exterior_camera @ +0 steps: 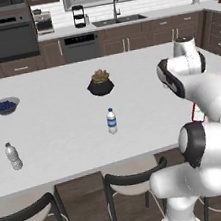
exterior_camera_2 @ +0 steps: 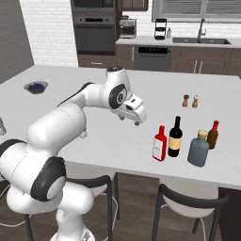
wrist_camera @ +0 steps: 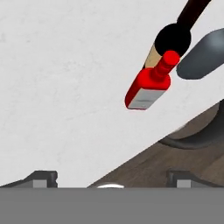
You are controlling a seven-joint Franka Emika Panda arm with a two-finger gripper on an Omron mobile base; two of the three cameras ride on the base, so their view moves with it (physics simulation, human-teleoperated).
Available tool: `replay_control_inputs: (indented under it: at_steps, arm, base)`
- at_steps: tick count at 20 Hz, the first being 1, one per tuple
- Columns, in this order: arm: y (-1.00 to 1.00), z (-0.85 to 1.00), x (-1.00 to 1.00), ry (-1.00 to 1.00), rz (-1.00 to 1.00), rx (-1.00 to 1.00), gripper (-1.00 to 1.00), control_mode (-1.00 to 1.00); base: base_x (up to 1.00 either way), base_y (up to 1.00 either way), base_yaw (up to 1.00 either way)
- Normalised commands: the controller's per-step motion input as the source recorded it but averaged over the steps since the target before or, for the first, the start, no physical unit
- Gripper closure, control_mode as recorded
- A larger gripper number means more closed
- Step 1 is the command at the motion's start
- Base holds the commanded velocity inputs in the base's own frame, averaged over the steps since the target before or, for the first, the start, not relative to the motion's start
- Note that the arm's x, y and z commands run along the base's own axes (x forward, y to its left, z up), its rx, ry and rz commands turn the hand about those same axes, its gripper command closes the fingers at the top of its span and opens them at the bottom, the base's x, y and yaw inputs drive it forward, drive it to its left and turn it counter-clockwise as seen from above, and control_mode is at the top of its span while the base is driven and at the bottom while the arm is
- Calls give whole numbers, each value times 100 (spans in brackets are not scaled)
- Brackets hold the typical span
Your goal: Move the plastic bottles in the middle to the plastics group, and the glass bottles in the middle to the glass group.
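White island counter [exterior_camera: 59, 125] before dark wood cabinets [exterior_camera: 131, 38], steel oven [exterior_camera: 10, 37].

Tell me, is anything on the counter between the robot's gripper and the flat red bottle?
No. In the right base view, just bare white counter lies between the open gripper and the flat red bottle.

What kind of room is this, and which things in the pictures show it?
It looks like a home kitchen, rendered rather than real. A built-in wall oven, a sink with a faucet under a window, and a large white island counter with stools all point to that.
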Motion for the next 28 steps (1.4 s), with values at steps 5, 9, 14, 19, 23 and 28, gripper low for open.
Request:
replay_control_inputs:
  at_steps: [5, 9, 14, 19, 23, 28]
  arm:
    - [100, 0, 4, 7, 0, 2, -100, -100]
    - [100, 0, 24, 21, 0, 12, -100, -100]
    - [100, 0, 22, 20, 2, 17, -100, -100]
    - [89, -2, 19, 11, 5, 20, -100, -100]
    - [62, -9, 45, 5, 3, 14, -100, -100]
    - [39, -17, 48, 2, 3, 3, -100, -100]
  base:
    - [0, 0, 0]
    - [0, 0, 0]
    - [0, 0, 0]
    - [0, 0, 0]
    - [0, 0, 0]
    - [0, 0, 0]
